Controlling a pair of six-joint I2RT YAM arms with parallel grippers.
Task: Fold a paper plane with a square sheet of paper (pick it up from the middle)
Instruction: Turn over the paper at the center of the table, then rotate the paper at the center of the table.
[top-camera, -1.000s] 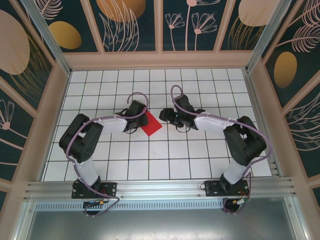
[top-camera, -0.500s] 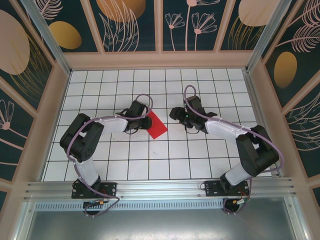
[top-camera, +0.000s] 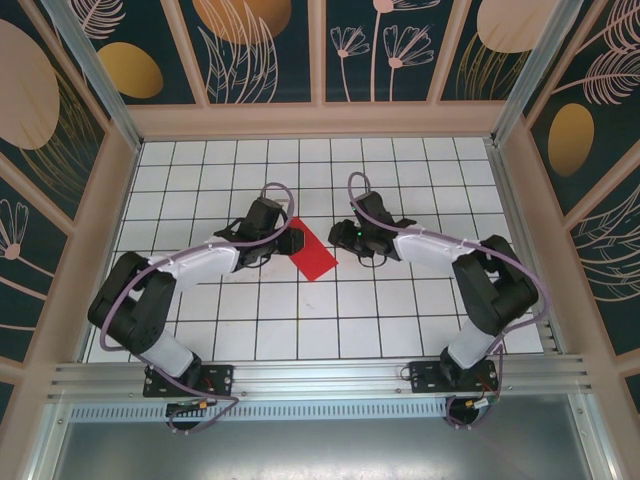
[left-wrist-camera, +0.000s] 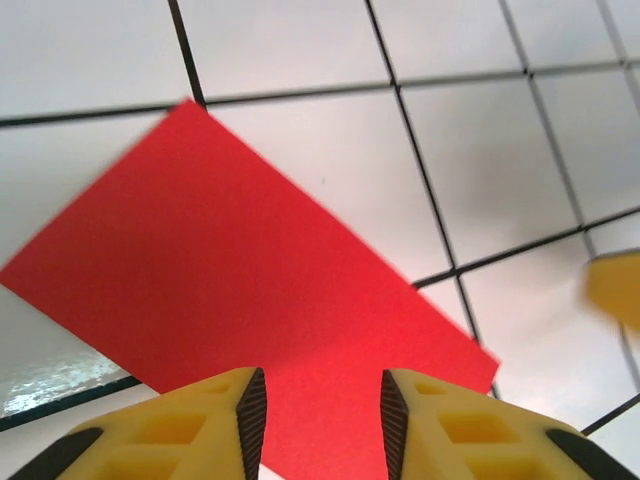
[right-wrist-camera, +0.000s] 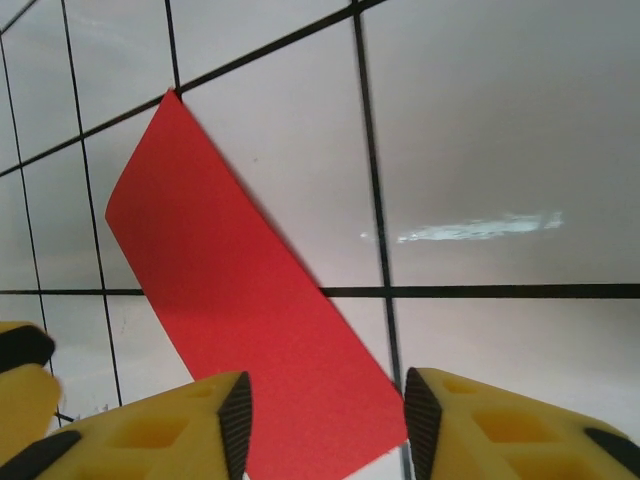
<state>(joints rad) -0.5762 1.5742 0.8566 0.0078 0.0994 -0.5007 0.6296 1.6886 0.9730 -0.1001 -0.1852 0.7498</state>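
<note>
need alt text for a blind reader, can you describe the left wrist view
A red rectangle of paper lies flat on a white table with black grid lines. The left gripper is at its near edge, its two yellow fingers apart.

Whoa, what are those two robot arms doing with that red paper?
They're trying to make a paper plane. The red paper lies flat on the tiled table. It looks like a rectangle right now, not a plane yet. The left arm's fingers and the right arm's fingers are down low on either side of it, both pairs apart and gripping nothing.
</note>
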